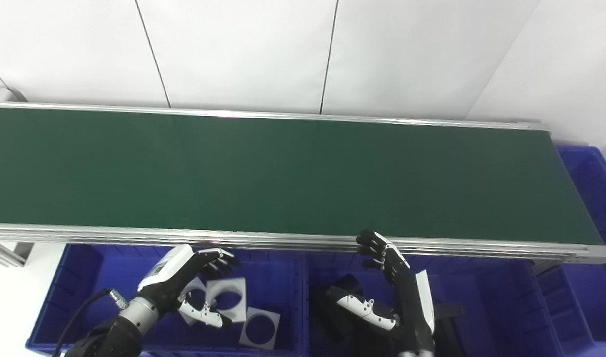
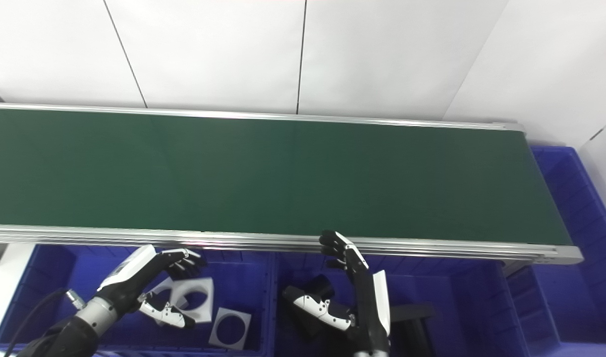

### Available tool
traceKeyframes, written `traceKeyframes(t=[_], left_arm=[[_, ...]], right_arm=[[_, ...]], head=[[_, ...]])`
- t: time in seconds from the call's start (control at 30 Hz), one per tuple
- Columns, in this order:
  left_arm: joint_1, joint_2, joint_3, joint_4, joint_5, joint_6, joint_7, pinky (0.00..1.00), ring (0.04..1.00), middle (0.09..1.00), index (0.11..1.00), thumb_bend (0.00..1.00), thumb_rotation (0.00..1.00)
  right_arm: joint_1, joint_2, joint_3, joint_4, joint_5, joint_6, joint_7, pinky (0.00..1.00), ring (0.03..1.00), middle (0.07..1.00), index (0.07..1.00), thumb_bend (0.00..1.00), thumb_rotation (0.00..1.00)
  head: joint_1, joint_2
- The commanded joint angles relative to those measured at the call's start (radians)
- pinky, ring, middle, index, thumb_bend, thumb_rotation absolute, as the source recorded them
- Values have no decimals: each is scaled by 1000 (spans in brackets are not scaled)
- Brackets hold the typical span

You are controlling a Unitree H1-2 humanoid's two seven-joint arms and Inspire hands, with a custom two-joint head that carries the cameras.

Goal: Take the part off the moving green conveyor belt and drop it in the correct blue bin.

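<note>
The green conveyor belt [image 1: 283, 173] runs across the view with no part on it. My left hand [image 1: 193, 277] is opening to release a white square part, hovering over the left blue bin [image 1: 75, 277], which holds white square parts with round holes [image 1: 228, 292]. My right hand [image 1: 387, 282] is open and empty, fingers pointing up near the belt's front rail, over the middle blue bin [image 1: 491, 297], which holds black parts [image 1: 345, 290].
Another blue bin [image 1: 595, 198] stands at the belt's right end. The belt's silver front rail [image 1: 283, 238] runs just above both hands. A white wall is behind the belt.
</note>
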Motion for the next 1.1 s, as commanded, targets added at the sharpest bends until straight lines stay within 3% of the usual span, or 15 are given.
traceKeyframes(t=[0.0,0.27,0.43,0.6,0.73,1.07], left_arm=[[-21,21,6,-26,-53,-15,-17,729,891,967,915,816,189],[-10,28,43,-31,-423,-131,-126,928,977,981,926,896,234],[30,-49,69,-39,-595,-187,-108,858,910,926,893,901,230],[72,-115,103,-14,-648,-233,-73,851,885,904,888,870,244],[99,-152,138,3,-675,-210,-38,875,890,896,878,878,240],[101,-192,154,74,-640,-286,3,848,868,873,862,849,218]], right_arm=[[2,10,6,-23,-10,-12,-10,649,733,774,790,786,273],[0,6,10,-12,2,-21,-9,664,743,780,795,785,272],[4,3,9,-3,14,-33,-10,672,742,777,790,793,279],[15,-9,10,-19,30,-20,4,692,756,790,799,785,275],[12,-13,7,-20,14,-13,-1,678,750,783,797,787,284],[15,-22,1,-29,34,18,9,703,758,790,806,790,296]], head=[[-2,0],[-27,-12],[-30,-21],[-19,-19],[-16,-21],[-4,-38]])
